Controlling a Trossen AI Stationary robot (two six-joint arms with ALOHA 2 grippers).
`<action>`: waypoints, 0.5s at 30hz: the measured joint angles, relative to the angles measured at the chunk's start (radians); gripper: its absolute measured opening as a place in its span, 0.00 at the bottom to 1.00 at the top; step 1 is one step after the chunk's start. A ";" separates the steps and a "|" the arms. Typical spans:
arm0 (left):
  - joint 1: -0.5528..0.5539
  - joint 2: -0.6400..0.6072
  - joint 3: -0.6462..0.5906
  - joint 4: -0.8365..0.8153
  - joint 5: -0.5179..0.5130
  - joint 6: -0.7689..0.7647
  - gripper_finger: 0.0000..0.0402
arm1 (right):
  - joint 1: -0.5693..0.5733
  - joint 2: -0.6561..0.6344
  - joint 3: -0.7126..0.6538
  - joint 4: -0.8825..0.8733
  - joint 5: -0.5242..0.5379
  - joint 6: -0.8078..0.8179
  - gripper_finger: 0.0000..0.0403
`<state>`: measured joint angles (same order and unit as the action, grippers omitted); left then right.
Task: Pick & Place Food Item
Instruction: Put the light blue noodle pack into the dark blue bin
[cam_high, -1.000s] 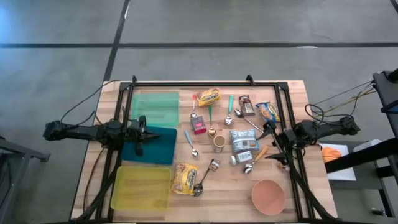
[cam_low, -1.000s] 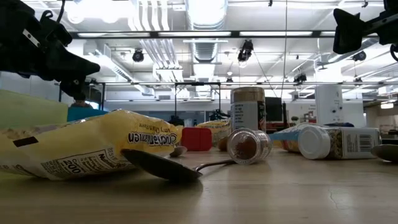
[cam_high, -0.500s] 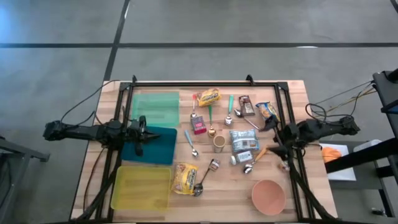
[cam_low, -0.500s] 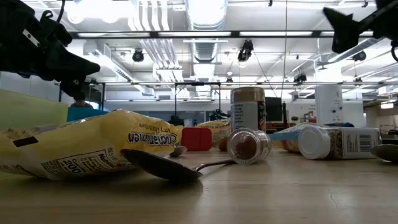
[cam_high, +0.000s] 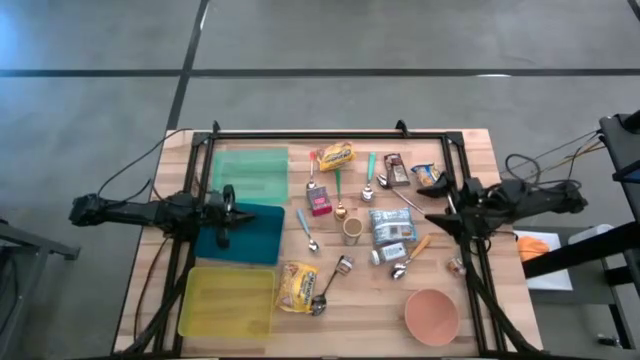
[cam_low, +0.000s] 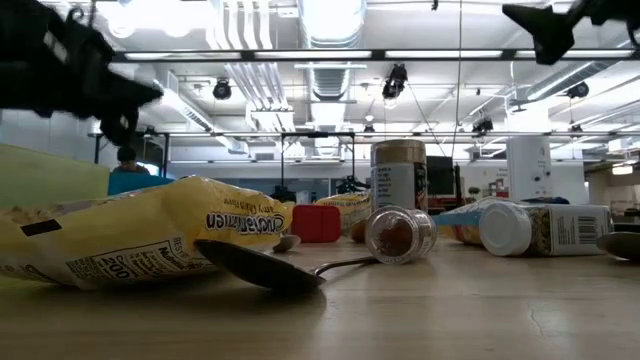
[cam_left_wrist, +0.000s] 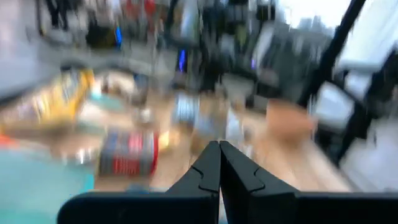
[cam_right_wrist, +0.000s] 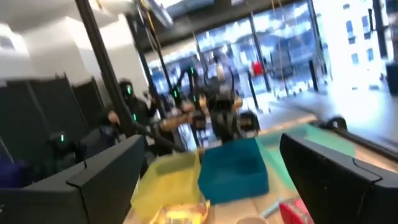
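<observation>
Food items lie across the middle of the table: a yellow snack packet (cam_high: 336, 155), a yellow noodle packet (cam_high: 297, 285) (cam_low: 130, 240), a blue and orange snack bag (cam_high: 428, 174), a brown bar (cam_high: 397, 170) and a red box (cam_high: 321, 203). My right gripper (cam_high: 437, 205) (cam_low: 545, 25) hangs open and high above the table's right side, near the snack bag, holding nothing. In the right wrist view its fingers stand wide apart (cam_right_wrist: 211, 174). My left gripper (cam_high: 232, 212) (cam_left_wrist: 219, 149) is shut and empty, level above the teal tray (cam_high: 250, 238).
A green tray (cam_high: 248, 172) and a yellow tray (cam_high: 228, 300) flank the teal one on the left. Spice bottles (cam_high: 390, 228), a can (cam_high: 352, 230), a small jar (cam_low: 398, 234) and several spoons lie mid-table. A pink bowl (cam_high: 432, 314) sits near right.
My right gripper has risen well above the table and rolled about its own axis, staying open and empty. My left gripper has tipped a little in place and stays shut. Nothing on the table has moved.
</observation>
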<state>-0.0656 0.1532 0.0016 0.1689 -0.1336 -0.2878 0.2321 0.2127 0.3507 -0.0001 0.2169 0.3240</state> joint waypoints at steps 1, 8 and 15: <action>0.002 -0.001 0.005 0.046 -0.004 -0.005 0.01 | 0.000 0.030 0.041 -0.057 0.000 0.023 0.92; 0.007 0.034 0.218 -0.121 -0.005 -0.024 0.01 | 0.000 0.232 0.221 -0.383 -0.004 0.323 0.92; 0.009 0.196 0.516 -0.393 -0.005 -0.099 0.01 | 0.000 0.313 0.273 -0.417 -0.012 0.456 0.92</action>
<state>-0.0567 0.3491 0.5172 -0.2242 -0.1387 -0.3870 0.2325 0.5261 0.6234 -0.4168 0.2047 0.7802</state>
